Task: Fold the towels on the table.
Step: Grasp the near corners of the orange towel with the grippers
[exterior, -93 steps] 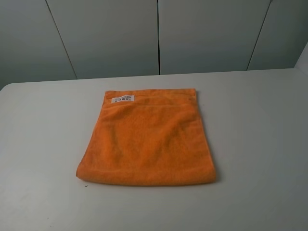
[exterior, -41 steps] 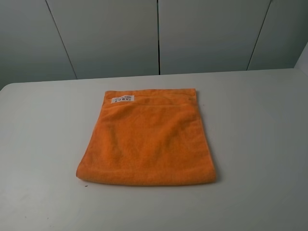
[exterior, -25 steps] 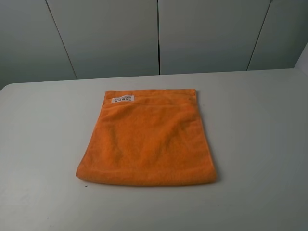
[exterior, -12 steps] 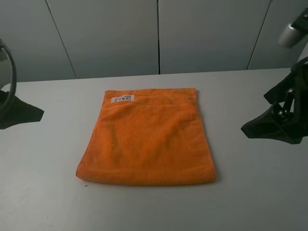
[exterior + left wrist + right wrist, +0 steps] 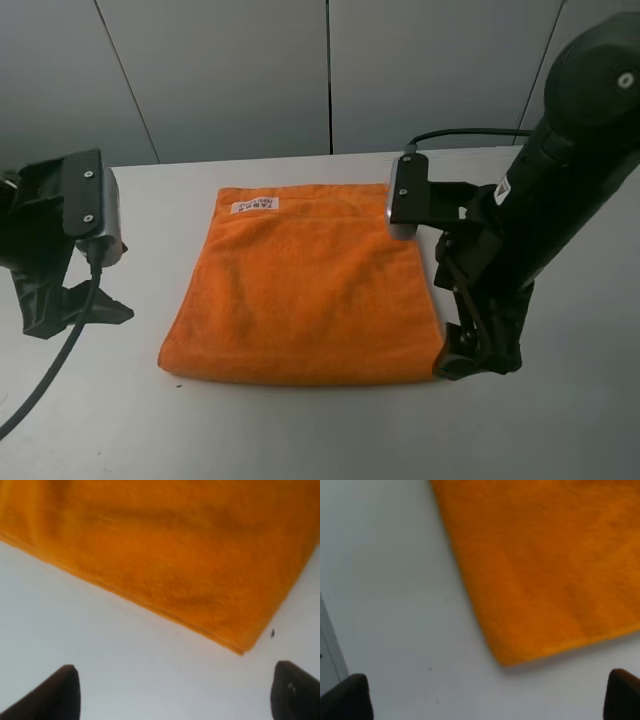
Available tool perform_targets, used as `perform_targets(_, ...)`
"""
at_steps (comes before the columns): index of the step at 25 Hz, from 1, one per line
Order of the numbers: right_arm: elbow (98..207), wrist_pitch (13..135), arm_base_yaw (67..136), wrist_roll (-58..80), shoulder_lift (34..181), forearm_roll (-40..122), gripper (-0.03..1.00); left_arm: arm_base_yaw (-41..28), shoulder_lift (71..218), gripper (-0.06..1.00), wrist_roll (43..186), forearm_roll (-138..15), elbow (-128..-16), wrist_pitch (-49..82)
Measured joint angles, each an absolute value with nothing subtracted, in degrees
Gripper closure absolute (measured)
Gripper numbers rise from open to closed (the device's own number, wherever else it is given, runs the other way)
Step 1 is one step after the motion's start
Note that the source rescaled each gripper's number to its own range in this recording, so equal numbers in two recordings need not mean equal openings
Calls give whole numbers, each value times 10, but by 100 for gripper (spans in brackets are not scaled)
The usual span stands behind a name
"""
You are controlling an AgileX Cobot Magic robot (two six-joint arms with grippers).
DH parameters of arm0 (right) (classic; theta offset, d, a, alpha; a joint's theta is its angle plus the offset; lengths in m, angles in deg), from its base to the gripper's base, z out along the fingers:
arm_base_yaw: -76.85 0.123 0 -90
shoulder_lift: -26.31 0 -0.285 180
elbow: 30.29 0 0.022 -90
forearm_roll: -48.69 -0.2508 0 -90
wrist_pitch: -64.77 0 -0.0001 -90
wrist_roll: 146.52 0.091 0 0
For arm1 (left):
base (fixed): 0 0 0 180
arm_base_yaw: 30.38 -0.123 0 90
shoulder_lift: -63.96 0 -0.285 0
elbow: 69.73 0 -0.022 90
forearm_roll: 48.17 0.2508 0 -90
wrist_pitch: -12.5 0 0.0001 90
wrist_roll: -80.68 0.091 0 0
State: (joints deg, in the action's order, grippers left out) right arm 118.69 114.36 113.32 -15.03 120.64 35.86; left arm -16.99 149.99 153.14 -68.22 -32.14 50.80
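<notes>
Jaws: both pairs stand spread wide and grasp nothing; the left gripper and the right gripper each show two dark fingertips far apart, with bare surface between them
Towel: a bright orange terry-cloth towel, roughly square, lies flat near the middle of the table, touched by neither gripper
Label: a small white label with dark lettering sits by the far hem, at the far left corner in the high view; the lettering is too small to read
Left side: the black left arm is low over the table beside the towel's left edge, a black cable trailing from it; its wrist view looks onto a near corner of the towel
Right side: the black right arm stands against the towel's right edge, its lower end just beside the near right corner
Surface: a large plain white matte tabletop, much wider than the towel, with a rounded far left corner; a tiny dark speck lies just off the towel's corner
Room: pale grey wall panels, split by dark seams, close off the space behind the table
</notes>
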Motion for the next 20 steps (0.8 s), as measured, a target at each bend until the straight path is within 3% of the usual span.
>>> perform_targets(5,1189,1121,1178,-150,1243,362,-3,-94,1518,-4,1432,-513,-321,508)
perform_targets(10,1189,1087,1183,-151,1275,389,-3,-41,1534,-4,1399,-482,-321,507)
perform_targets(20,1190,1040,1184,-152,1325,419,-3,-34,1597,-4,1405,-514,-321,474)
